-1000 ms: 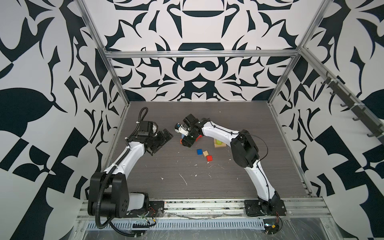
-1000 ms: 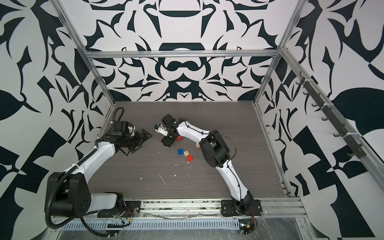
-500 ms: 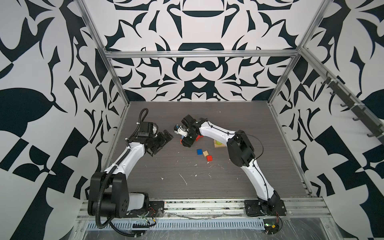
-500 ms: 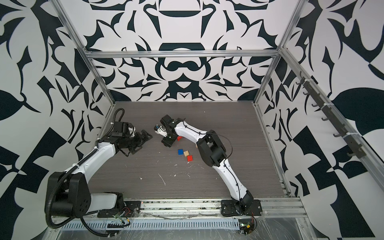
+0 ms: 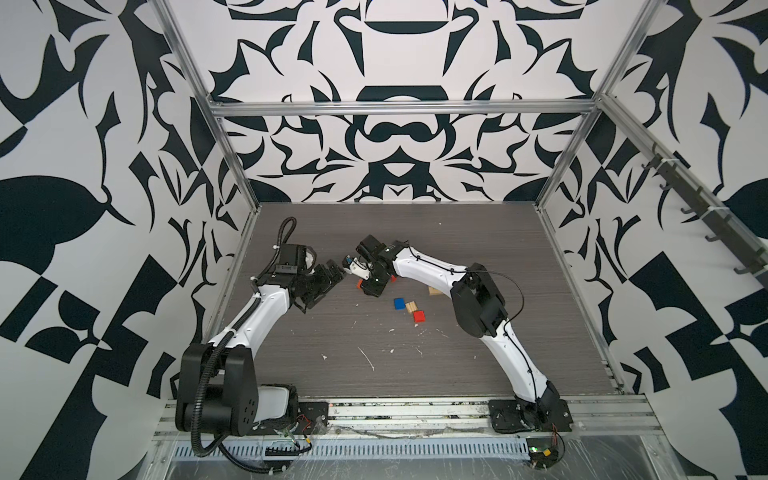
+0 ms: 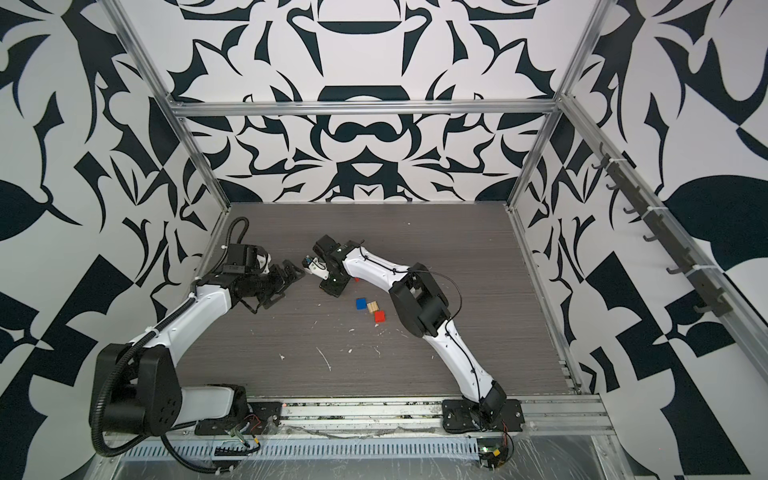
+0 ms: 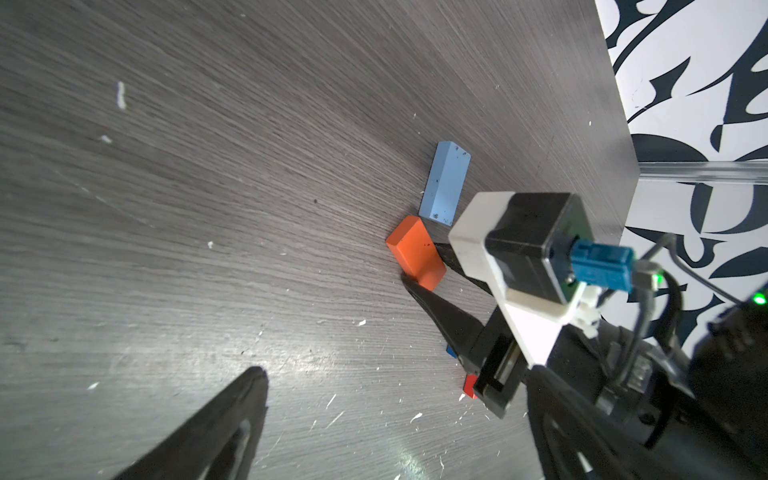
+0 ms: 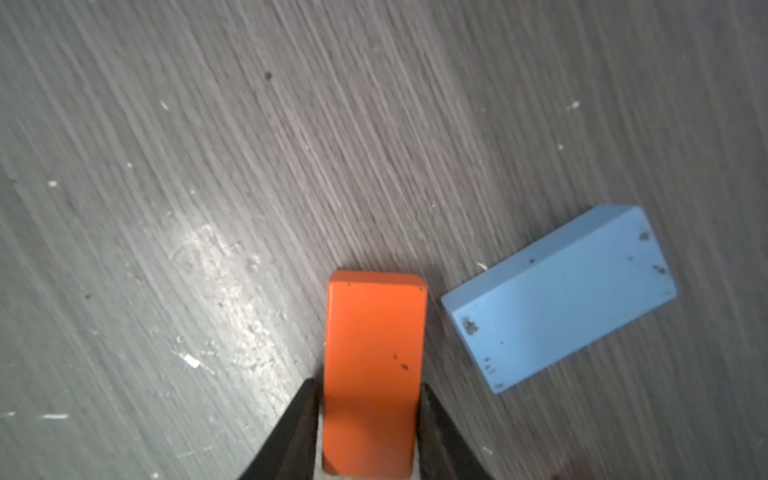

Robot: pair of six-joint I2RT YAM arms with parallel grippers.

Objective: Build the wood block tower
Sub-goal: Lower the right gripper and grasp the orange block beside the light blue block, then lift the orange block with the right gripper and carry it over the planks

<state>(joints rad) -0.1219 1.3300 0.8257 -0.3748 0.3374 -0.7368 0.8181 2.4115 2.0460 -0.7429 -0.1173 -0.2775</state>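
1. The step in hand looks like picking up a first piece. No tower stands yet, and the blocks lie loose on the table, near the centre of the frame in both top views.
2. The right claw is narrow, its fingers against both long sides of the orange block, which is down at the table just beside a pale blue block.
3. A blue cube, tan cube and red cube cluster to the lower right of that claw.
4. The next move probably calls for a straight lift and then a base to set the block on.
5. The right arm reaches in from the lower right, elbow bent. The left claw hangs wide and empty, left of centre.
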